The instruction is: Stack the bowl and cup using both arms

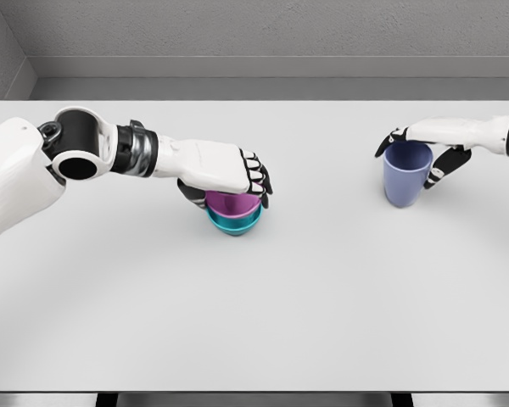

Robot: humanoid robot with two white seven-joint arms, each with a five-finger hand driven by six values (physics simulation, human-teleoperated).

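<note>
Left hand (pixel 225 174) clamps magenta bowl (pixel 231 203) nested in teal bowl (pixel 235 222); right hand (pixel 433 148) at 3 o'clock grips lavender cup (pixel 405 178)

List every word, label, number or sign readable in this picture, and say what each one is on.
None: no text, number or sign shows on the purple cup, the magenta bowl, the teal bowl, the table or either hand.

You are seeing two bowls sitting nested left of the table's (pixel 254 331) middle, the upper bowl (pixel 231 203) inside the lower bowl (pixel 235 222), under the left hand (pixel 225 170). The cup (pixel 405 174) is standing upright far right, the right hand (pixel 433 148) wrapping it.
</note>
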